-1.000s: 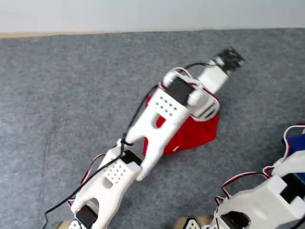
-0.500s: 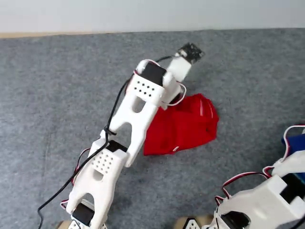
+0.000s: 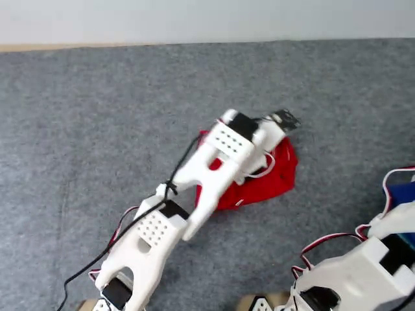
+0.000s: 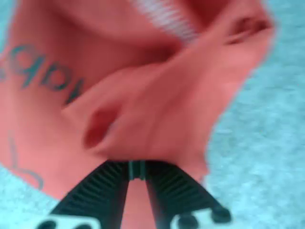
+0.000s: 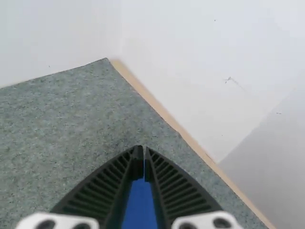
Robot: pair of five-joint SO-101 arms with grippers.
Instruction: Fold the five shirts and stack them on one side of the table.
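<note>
A crumpled red cotton shirt (image 3: 280, 179) (image 4: 157, 95) lies on the grey carpeted table (image 3: 97, 129), a little right of its middle; in the high view its long axis runs on a diagonal from the near left to the far right, and the white-striped ribbed trim (image 3: 286, 155) (image 4: 162, 19) sits at the far-right end; teal lettering (image 4: 43, 76) marks one panel. The white left arm (image 3: 220, 155) stretches over the shirt, covering its left part; the left gripper (image 4: 137, 172) has its black ridged jaws closed, tips together against the red fabric; whether a fold is caught between them cannot be told. The white right arm (image 3: 356, 272) sits at the near right corner; the right gripper (image 5: 138, 155) is closed, with a strip of blue cloth (image 5: 139, 205) (image 3: 402, 193) on the table seen between its fingers, above the carpet near its tan edge strip (image 5: 157, 109) and the white wall (image 5: 214, 57).
</note>
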